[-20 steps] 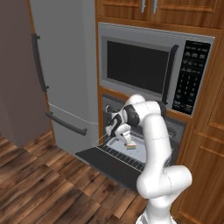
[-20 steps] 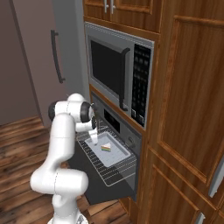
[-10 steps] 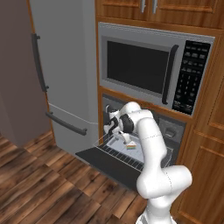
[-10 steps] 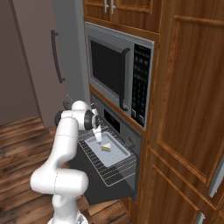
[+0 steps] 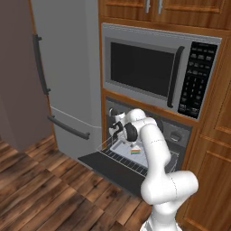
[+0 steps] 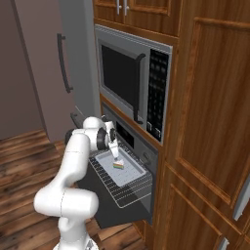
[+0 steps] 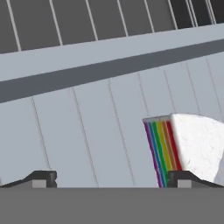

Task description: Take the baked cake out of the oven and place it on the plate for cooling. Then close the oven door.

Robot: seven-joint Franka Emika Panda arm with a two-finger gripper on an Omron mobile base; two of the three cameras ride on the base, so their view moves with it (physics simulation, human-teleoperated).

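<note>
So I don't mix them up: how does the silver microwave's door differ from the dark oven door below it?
The silver microwave's door is shut and upright; the dark oven door hangs dropped open, lying flat. The microwave door has a dark window and vertical handle; the oven door shows a plain dark panel. Both sit in the same wooden cabinet column.

- A floor of dark brown wood planks (image 5: 36, 189) fills the lower left of the left base view.
- A tall grey fridge (image 5: 67, 67) stands at the left, with dark bar handles on its doors.
- A silver microwave (image 5: 160, 74) with a dark window and a black keypad sits in warm brown wooden cabinetry (image 6: 215, 122).
- Upper wooden cabinet doors (image 5: 162, 9) carry small metal handles.
- A plain brownish-grey wall (image 5: 13, 81) lies left of the fridge.
</note>
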